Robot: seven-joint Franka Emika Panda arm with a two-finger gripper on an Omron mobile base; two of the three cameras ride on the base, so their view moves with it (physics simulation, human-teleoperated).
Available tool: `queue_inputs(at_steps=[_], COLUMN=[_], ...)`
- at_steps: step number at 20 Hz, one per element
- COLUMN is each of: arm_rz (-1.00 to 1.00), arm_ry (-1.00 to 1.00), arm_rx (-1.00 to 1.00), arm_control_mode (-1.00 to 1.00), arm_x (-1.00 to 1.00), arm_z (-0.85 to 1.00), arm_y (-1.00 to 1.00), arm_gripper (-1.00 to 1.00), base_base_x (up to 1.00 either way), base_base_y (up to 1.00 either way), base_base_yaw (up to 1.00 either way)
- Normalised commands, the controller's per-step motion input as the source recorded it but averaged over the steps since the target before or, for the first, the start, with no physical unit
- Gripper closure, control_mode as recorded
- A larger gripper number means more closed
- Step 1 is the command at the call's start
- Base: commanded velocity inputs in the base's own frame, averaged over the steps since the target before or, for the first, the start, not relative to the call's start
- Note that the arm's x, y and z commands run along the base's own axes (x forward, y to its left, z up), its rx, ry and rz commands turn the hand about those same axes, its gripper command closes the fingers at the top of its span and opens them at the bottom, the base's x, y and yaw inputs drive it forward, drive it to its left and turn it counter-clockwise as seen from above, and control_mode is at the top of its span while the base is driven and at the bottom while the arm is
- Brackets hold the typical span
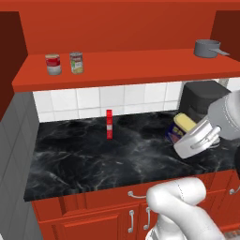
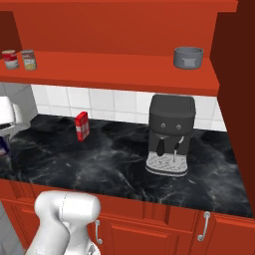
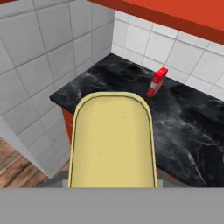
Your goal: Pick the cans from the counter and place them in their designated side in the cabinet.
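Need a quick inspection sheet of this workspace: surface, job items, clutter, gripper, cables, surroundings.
Surface: black marble counter, glossy, white veins.
Job's things: rectangular blue tin with pale yellow top, held above the counter; yellow-green labelled can upright on the cabinet shelf, left end.
Clutter: red-and-white can beside it, apart; thin red-and-white box upright on the counter; grey pot at the shelf's right end; coffee machine on the counter.
Gripper: gripper shut on the rectangular blue tin.
Cables: nothing seen.
Surroundings: white wall tiles, red drawers with silver handles.
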Motion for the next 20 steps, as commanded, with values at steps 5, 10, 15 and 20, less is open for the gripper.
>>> queue_inputs(at_steps=[5, 10, 15, 20], arm_rz=[0.02, 0.05, 0.06, 0.05], arm_ry=[0.0, -0.06, -0.07, -0.07], arm_rx=[0.0, 0.0, 0.0, 0.0], arm_control_mode=[-1.0, -1.0, -1.0, -1.0], arm_x=[-0.11, 0.0, 0.02, 0.14], arm_z=[0.33, 0.29, 0.26, 0.18], arm_y=[-0.07, -0.04, -0.04, 0.0], arm_gripper=[1.0, 1.0, 1.0, 1.0], base_base_x=[0.0, 0.0, 0.0, 0.0], base_base_y=[0.0, 0.0, 0.0, 0.0], base_base_yaw=[0.0, 0.0, 0.0, 0.0])
